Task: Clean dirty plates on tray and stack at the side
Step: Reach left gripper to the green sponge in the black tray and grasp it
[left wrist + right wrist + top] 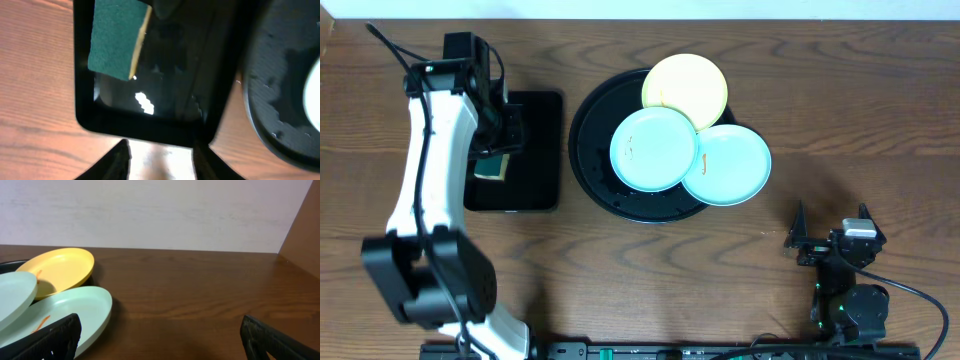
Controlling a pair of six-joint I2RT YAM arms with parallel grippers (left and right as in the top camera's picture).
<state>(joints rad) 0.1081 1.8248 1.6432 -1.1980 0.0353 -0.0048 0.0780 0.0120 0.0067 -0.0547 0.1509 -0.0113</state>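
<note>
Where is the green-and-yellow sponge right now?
Overhead view, left side: the green-and-yellow sponge lies on the small rectangular black tray, left of the large round black tray, beneath the left arm.

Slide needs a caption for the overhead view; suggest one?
Three plates overlap on the round tray; left gripper hovers at a sponge, right gripper parked open.

The round tray (592, 150) stands about the middle of the table (770, 70), nearer its back edge. Three plates (655, 150) lie on it, overlapping; one reaches over its right rim. To its left stands a rectangular tray (535, 150), with a sponge (492, 167) in its left part.
</note>
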